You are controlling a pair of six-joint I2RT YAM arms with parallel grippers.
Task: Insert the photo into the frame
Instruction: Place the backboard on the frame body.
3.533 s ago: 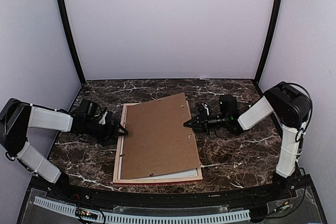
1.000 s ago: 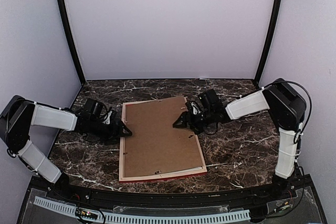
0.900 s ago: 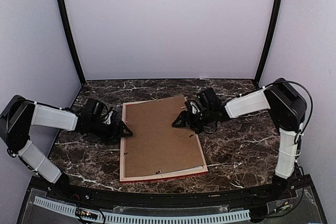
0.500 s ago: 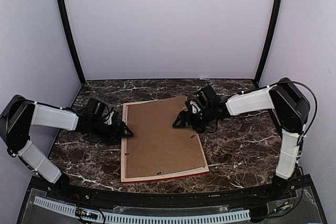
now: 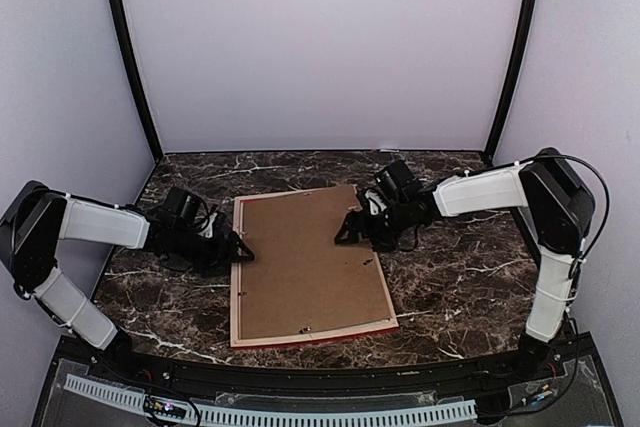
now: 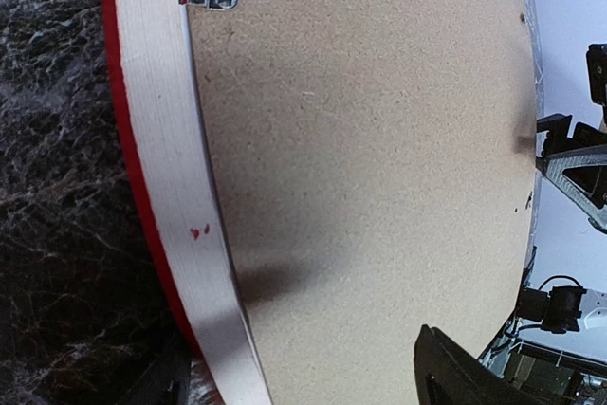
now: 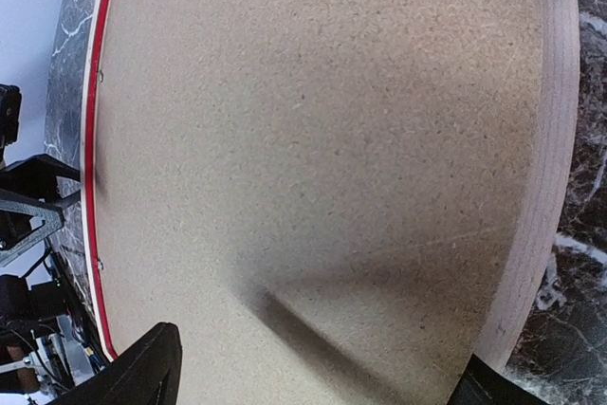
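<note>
Flanking one frame (image 6: pixel 156 139): left gripper (image 5: pixel 240 250), right gripper (image 5: pixel 343 235)

the brown backing board (image 5: pixel 305 262) had lain askew, its far corner jutting past the frame (image 5: pixel 236 297) toward 1 o'clock; it ended up lying nearly square within the rails. the white strip (image 5: pixel 372 323) along the 6 o'clock edge shrank to a sliver near 5 o'clock. the frame turned slightly counter-clockwise, its near right corner sliding toward 1 o'clock. the right gripper (image 5: pixel 345 237) opened at the board's 3 o'clock edge, forearm swinging toward 12 o'clock. the left gripper (image 5: pixel 243 252) crept toward 3 o'clock.
</note>
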